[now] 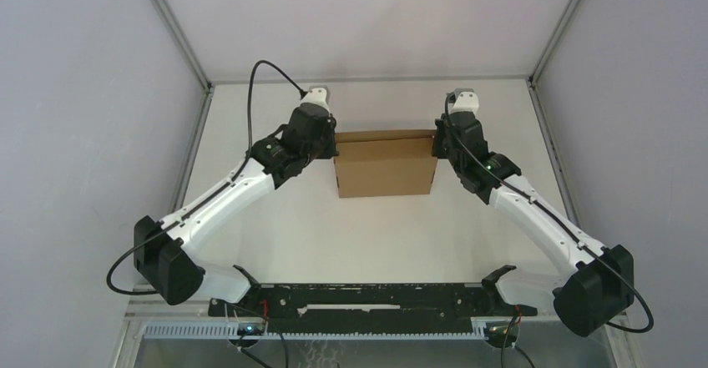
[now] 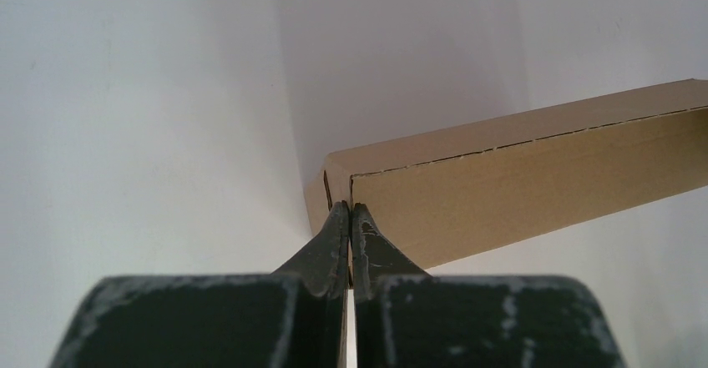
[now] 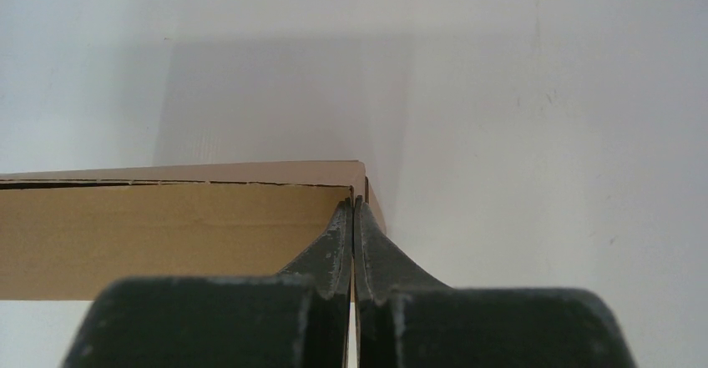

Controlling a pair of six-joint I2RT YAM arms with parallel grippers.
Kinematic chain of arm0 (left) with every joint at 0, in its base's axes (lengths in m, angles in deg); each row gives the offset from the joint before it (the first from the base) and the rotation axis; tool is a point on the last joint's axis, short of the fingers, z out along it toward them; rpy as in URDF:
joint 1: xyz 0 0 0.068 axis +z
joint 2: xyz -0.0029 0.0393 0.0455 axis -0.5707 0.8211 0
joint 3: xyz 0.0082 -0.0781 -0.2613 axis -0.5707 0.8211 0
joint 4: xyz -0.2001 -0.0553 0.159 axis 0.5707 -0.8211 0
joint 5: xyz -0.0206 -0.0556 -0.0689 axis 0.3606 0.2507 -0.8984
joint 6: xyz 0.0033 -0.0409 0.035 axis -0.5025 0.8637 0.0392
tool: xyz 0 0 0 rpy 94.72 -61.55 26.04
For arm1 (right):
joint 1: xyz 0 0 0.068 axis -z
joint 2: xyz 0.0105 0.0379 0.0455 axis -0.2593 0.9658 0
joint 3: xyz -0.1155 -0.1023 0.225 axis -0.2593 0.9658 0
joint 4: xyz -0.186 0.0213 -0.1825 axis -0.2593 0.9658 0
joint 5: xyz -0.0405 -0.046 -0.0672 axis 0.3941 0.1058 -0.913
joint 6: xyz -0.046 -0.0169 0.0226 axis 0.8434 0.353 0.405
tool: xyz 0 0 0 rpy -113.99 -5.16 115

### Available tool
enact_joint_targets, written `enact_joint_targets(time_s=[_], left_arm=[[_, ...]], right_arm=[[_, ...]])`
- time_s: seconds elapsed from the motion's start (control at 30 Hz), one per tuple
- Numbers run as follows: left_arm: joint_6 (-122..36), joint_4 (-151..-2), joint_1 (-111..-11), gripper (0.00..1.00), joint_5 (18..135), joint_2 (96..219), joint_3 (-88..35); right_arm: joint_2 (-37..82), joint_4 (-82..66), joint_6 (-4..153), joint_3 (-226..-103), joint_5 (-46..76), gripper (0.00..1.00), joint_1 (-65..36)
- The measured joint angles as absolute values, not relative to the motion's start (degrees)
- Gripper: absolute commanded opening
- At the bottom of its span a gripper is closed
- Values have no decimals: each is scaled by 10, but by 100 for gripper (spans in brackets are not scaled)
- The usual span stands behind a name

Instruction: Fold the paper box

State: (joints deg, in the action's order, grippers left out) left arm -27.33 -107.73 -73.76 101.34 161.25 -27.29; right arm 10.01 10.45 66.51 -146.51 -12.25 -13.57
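Observation:
The paper box (image 1: 386,168) is plain brown cardboard and stands folded into a closed block at mid-table. My left gripper (image 1: 331,145) is at its far left corner and my right gripper (image 1: 439,143) at its far right corner. In the left wrist view the left gripper (image 2: 350,209) is shut, its tips touching the seam at the corner of the box (image 2: 534,176). In the right wrist view the right gripper (image 3: 354,204) is likewise shut, its tips against the slit at the corner of the box (image 3: 167,234). I cannot see cardboard clamped between either pair of fingers.
The white table (image 1: 275,234) is walled by light panels on the left, right and back. A black rail (image 1: 367,297) with the arm bases runs along the near edge.

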Motion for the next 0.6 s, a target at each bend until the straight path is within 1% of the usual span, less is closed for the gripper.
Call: enact_joint_targets(time_s=[0.6], left_arm=[[-274, -977, -759, 0, 1060, 1576, -186]], right_arm=[[93, 70, 659, -1436, -124, 0, -136]])
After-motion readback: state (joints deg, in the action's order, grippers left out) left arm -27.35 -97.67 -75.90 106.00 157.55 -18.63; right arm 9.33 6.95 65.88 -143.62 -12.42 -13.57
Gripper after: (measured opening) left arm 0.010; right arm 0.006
